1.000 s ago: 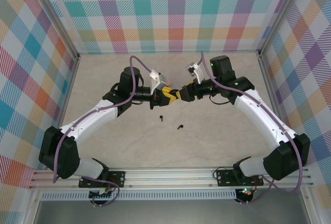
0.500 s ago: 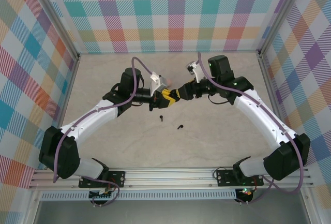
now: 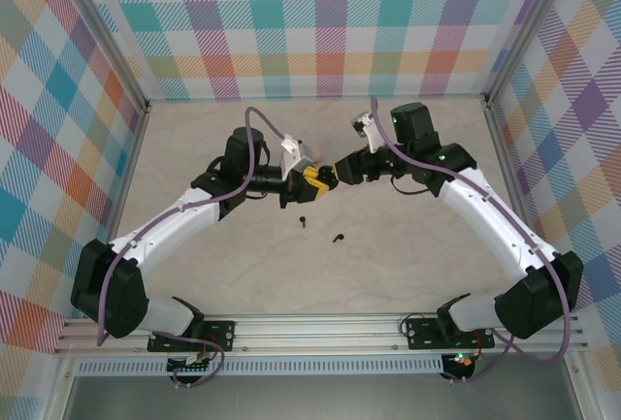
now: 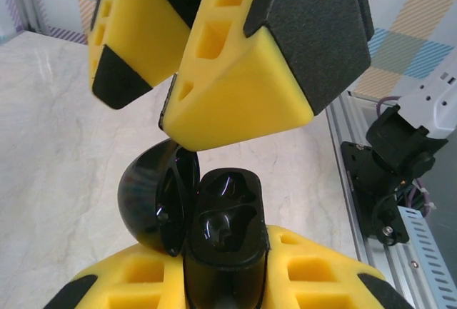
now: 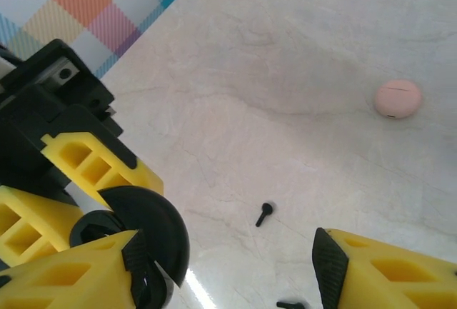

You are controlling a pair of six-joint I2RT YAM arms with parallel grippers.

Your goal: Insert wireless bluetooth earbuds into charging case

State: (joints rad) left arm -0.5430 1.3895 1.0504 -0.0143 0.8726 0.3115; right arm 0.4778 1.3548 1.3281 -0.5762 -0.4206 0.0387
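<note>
My left gripper (image 3: pixel 310 181) (image 4: pixel 225 255) is shut on the black charging case (image 4: pixel 225 220) and holds it above the table. The case's lid (image 4: pixel 150 202) (image 5: pixel 150 230) stands swung open, and two glossy hollows show in the body. My right gripper (image 3: pixel 336 172) (image 5: pixel 228 266) is open and meets the case head-on. One of its fingers (image 4: pixel 235 102) rests against the lid's rim. Two black earbuds (image 3: pixel 303 219) (image 3: pixel 339 239) lie on the table below the grippers. They also show in the right wrist view, one earbud (image 5: pixel 265 213) in full and the other earbud (image 5: pixel 290 305) cut by the bottom edge.
A round pale pink case (image 5: pixel 398 98) lies shut on the marble table (image 3: pixel 408 274), away from the grippers. Plaid walls enclose the table on three sides. An aluminium rail (image 3: pixel 320 328) with the arm bases runs along the near edge.
My right gripper has shifted slightly toward the back and turned a little, and its jaws have widened a little. My left gripper keeps its hold and has hardly moved.
</note>
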